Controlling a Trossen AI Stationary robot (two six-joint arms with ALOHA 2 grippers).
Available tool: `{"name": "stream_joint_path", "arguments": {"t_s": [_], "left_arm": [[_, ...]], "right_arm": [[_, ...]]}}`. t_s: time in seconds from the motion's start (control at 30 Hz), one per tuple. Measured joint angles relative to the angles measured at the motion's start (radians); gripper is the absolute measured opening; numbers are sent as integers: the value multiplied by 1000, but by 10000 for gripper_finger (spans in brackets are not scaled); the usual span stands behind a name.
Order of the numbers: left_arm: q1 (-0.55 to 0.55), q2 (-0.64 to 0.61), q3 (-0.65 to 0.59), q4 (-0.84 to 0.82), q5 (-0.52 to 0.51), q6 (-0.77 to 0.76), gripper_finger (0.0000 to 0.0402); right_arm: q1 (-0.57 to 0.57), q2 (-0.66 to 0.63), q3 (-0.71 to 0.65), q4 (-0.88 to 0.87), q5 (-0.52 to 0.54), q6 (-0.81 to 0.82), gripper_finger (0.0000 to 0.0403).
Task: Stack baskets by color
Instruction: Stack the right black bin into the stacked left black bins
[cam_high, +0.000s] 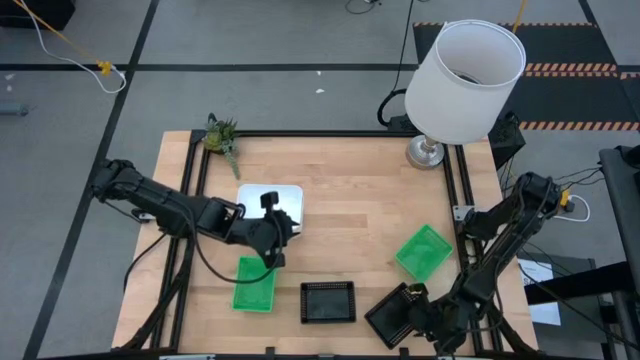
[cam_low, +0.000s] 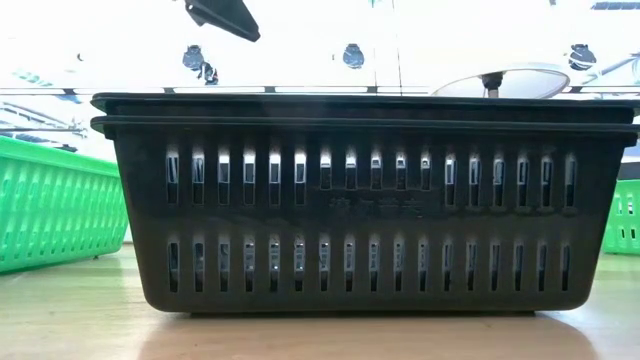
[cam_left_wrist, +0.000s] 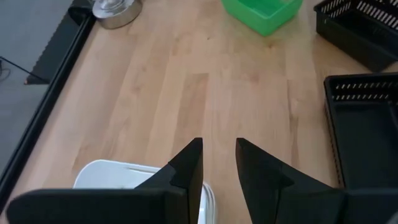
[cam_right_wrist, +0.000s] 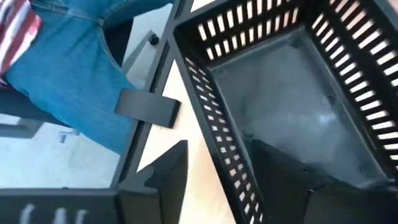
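Observation:
A white basket (cam_high: 282, 200) lies mid-left on the table, partly under my left arm. Near the front edge are a green basket (cam_high: 254, 286), a straight black basket (cam_high: 328, 301) and a tilted black basket (cam_high: 392, 316). A second green basket (cam_high: 424, 251) lies to the right. My left gripper (cam_high: 274, 258) (cam_left_wrist: 217, 143) hangs open above bare wood beside the white basket (cam_left_wrist: 124, 174), holding nothing. My right gripper (cam_high: 418, 300) (cam_right_wrist: 219, 146) is open, astride a wall of the tilted black basket (cam_right_wrist: 292, 81). In the low view the straight black basket (cam_low: 360, 200) fills the picture. My right gripper comes slanting down from the table's right. One finger (cam_right_wrist: 286, 180) is inside the tilted black basket and the other (cam_right_wrist: 165, 180) outside its slotted wall (cam_right_wrist: 208, 118), on the side toward the table's near right corner. Whether either finger touches the wall, I cannot tell.
A lamp with a large white shade (cam_high: 468, 80) and metal base (cam_high: 425, 152) stands at the far right. A green plant sprig (cam_high: 222, 135) lies at the far left corner. A person in jeans (cam_right_wrist: 68, 68) sits just past the near edge.

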Motion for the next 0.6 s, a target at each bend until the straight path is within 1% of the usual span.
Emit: {"name": "stream_joint_path", "arguments": {"t_s": [0.2,0.4,0.47,0.6], "left_arm": [[13,0,0,0,11,-11,97],[9,0,0,0,12,-27,97],[9,0,0,0,13,-33,97],[9,0,0,0,13,-35,97]], "right_arm": [[-1,10,0,-6,-27,-18,102],[-1,10,0,-5,-51,-45,19],[-1,9,0,-5,-54,-49,9],[-1,4,0,-5,-71,-45,19]]}}
